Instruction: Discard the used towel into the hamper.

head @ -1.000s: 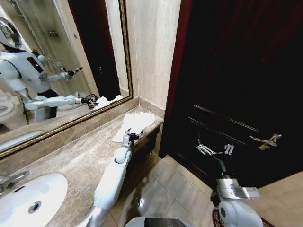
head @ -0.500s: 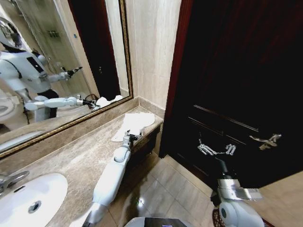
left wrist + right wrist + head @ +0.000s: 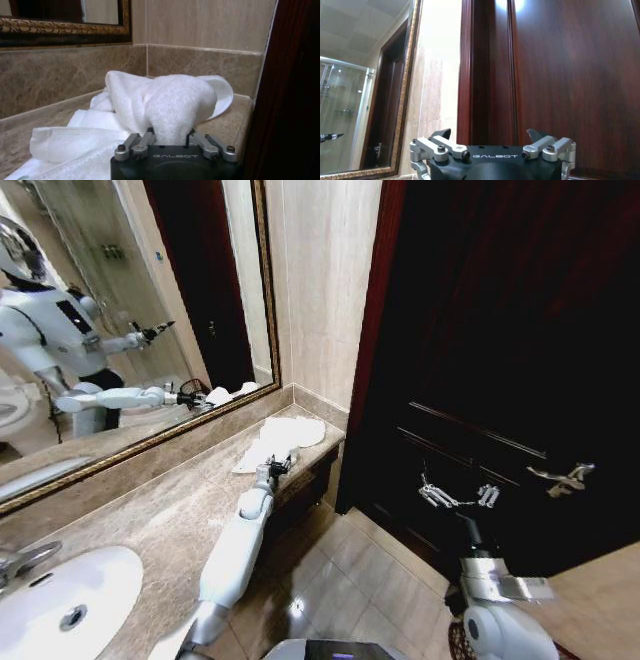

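Towel on the counter — pinched in left tool; right tool wide, by the door.

A fluffy white terry-cloth towel is being shown at the end corner of a polished brown marble countertop, beside a glossy dark wooden door.

Light is soft and warm across the marble counter, while the dark door swallows detail. The head view bends straight lines toward its edges. A pale sheen of glare runs down the door panel in the right wrist view.
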Robot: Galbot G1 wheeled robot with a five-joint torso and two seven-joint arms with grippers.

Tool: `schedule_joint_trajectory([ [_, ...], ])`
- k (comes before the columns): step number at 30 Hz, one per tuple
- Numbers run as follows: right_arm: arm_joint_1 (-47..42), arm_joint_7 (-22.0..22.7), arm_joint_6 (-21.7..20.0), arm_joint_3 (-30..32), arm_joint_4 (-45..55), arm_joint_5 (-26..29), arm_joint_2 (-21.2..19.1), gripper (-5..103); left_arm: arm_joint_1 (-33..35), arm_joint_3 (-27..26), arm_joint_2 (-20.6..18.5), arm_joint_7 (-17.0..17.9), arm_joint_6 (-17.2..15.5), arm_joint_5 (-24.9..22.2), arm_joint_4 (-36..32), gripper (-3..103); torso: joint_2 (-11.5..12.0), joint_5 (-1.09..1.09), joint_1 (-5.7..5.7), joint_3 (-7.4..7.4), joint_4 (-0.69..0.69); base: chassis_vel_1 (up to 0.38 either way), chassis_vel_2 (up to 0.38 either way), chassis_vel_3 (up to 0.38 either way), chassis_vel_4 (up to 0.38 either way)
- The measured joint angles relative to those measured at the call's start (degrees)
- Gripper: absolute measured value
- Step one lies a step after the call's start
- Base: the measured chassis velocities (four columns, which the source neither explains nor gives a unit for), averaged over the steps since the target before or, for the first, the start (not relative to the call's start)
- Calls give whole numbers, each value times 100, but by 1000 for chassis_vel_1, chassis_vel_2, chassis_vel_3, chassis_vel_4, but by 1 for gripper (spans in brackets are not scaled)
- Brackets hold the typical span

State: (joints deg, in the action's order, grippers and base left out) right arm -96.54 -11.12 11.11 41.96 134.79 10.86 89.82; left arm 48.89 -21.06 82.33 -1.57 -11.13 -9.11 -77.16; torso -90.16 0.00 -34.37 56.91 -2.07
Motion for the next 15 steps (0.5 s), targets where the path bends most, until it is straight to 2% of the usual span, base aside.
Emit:
schedule_joint_trajectory([
  [2, 3, -17, 4, -5, -5, 0, -1, 100, 12, -11, 3, -3, 1, -27, -14, 31, 0, 0, 0, 0, 0, 0, 0, 0, 0],
  [5, 12, -90, 12, 3, -12, 16, -11, 100, 55, -52, 0, -15, 50, -86, -29, 17, 0, 0, 0, 0, 0, 0, 0, 0, 0],
  [9, 10, -118, 18, 5, -5, 30, -11, 100, 153, -108, -7, -48, 127, -151, -108, 10, 0, 0, 0, 0, 0, 0, 0, 0, 0],
  [15, 10, -153, 38, -8, 18, 34, 2, 100, 328, -172, -12, -2, 242, -432, -374, 10, 0, 0, 0, 0, 0, 0, 0, 0, 0],
])
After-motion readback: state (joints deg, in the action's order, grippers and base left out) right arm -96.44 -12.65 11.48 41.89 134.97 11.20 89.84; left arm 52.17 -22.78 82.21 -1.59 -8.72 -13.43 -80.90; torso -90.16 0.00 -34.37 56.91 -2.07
